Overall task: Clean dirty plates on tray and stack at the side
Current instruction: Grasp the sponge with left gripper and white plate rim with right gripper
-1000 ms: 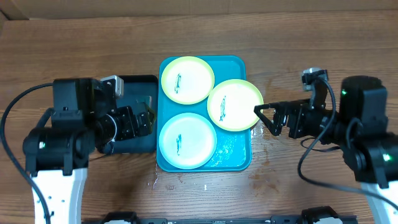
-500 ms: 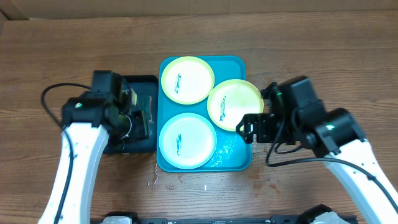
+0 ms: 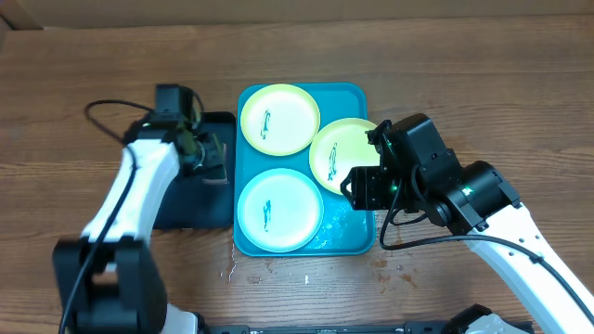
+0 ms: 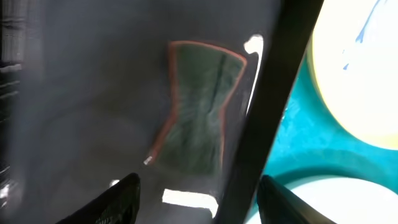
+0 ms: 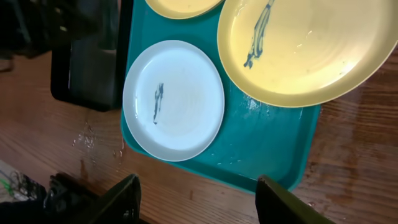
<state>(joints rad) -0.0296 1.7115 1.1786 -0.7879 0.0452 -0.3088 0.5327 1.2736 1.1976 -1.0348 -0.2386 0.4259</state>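
Legible text, labels, brands, numbers: none in any view. Marks on the 3 plates [image 3: 290,104] are dark teal smears [image 3: 265,121], not characters. The tray [image 3: 351,227] carries no readable lettering.

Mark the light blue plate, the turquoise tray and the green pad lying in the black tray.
light blue plate [image 3: 288,208], overhead view, on its pale centre.
turquoise tray [image 5: 261,149], right wrist view, on the bare floor near a corner.
green pad [image 4: 198,118], left wrist view, on the middle of its face.
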